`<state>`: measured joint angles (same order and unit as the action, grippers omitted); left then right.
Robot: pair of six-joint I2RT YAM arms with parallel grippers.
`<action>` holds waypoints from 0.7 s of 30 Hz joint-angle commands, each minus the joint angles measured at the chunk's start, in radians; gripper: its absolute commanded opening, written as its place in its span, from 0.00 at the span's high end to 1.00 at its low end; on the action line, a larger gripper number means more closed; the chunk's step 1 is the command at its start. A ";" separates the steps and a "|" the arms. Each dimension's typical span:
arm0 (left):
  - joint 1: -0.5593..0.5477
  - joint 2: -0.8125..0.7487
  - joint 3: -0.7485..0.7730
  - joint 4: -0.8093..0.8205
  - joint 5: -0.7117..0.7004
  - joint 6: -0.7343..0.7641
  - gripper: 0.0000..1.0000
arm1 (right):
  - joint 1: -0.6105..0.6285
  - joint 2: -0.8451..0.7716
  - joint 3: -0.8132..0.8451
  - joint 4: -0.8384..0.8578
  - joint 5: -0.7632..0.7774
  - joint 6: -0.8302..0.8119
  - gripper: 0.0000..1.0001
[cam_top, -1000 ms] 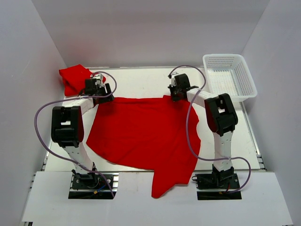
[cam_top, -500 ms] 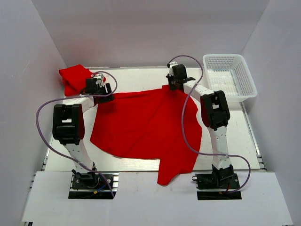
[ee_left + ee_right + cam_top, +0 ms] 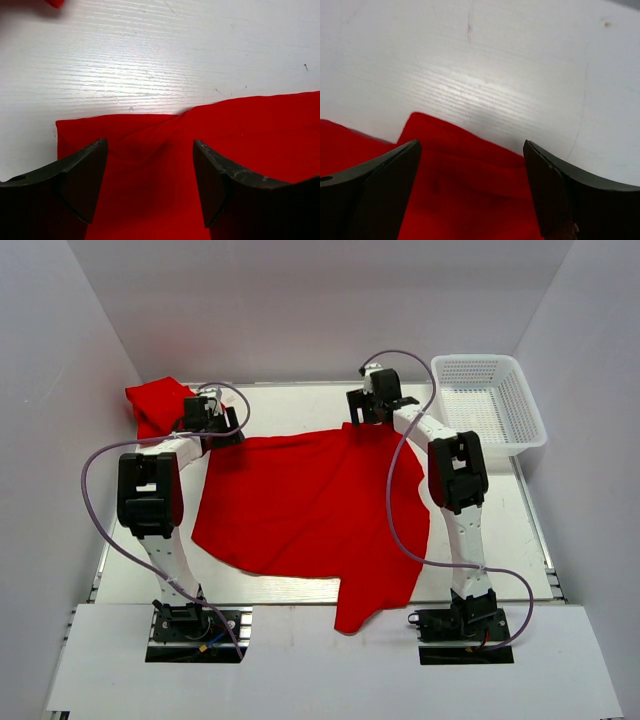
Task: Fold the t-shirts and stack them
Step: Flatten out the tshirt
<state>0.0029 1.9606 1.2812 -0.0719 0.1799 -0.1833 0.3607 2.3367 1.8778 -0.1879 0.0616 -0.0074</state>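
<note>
One red t-shirt lies spread flat across the middle of the table, with its lower part trailing over the near edge. A second red t-shirt sits bunched at the back left corner. My left gripper stands open over the spread shirt's far left corner, and its fingers straddle the cloth without holding it. My right gripper is open above the shirt's far right edge, holding nothing. In the wrist views the left gripper and the right gripper both show wide gaps over red cloth.
A white mesh basket stands at the back right, close to my right arm. Bare white table runs between the shirt's far edge and the back wall. Cables loop beside both arms.
My right gripper drew the shirt's far right edge toward the back, then opened and let it go. The shirt shifted backward and lies flatter. My left gripper stayed open, moving slightly back.
</note>
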 commanded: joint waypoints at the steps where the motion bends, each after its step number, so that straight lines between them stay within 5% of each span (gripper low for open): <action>1: -0.004 -0.003 0.029 0.009 0.021 0.010 0.21 | -0.005 -0.031 0.073 0.015 -0.035 -0.008 0.12; 21: -0.004 -0.003 0.029 0.000 0.021 0.028 0.21 | 0.037 0.095 0.095 0.016 -0.105 -0.042 0.22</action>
<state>0.0025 1.9697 1.2819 -0.0750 0.1810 -0.1677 0.3882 2.4115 1.9255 -0.1844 -0.0334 -0.0338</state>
